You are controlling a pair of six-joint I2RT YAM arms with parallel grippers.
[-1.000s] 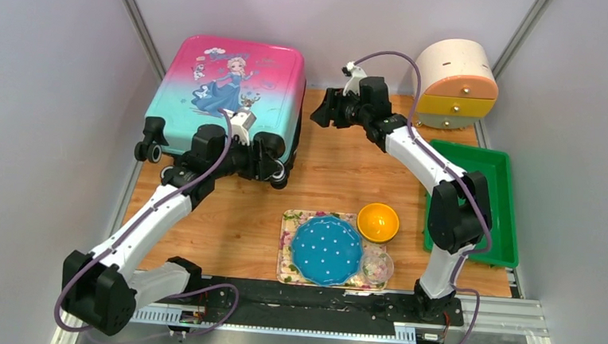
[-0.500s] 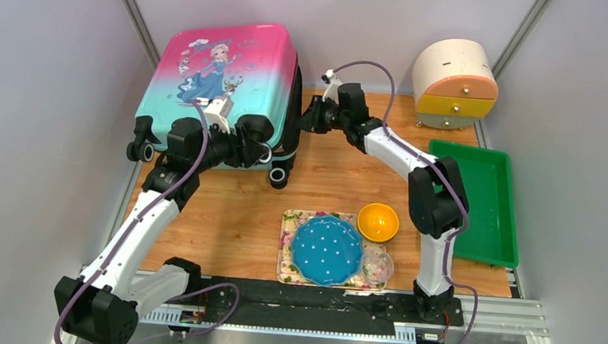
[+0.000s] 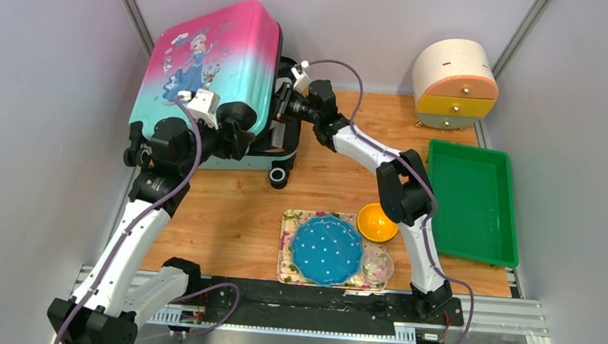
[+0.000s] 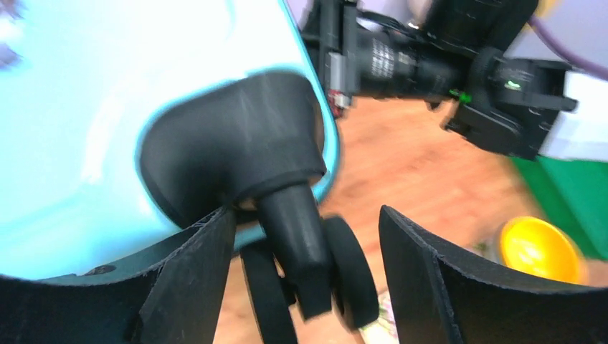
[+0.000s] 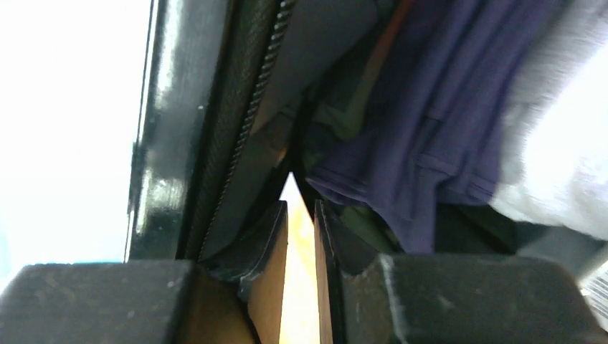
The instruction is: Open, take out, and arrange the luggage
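left gripper (image 4: 307,211): spread wide, folks, with a black caster wheel (image 4: 337,276) of the luggage (image 3: 204,62) sitting right between the fingers (image 4: 190,283). The finger on the left of the wrist view is up against the wheel housing and the other stands clear, so no squeeze.
luggage: the printed shell is tipped up steeply, rising above and ahead of the left gripper. The dark lower shell (image 3: 286,131) lies flat on the table, off toward the right gripper (image 3: 282,107).
right gripper: nosed in at the open seam. Its pads (image 5: 271,287) are all but together, just a thin bright slit between them, and nothing shows pinched there.
zipper (image 5: 251,107): runs away just ahead and to the left of the right fingers, along the glossy black trim.
clothes: a purple garment (image 5: 430,107) and a white cloth (image 5: 559,143) are packed inside, ahead and to the right of those fingers.
behind the hands: a yellow bowl (image 3: 377,222) and a blue dotted plate (image 3: 326,249) sit well back from both grippers, near the arm bases.
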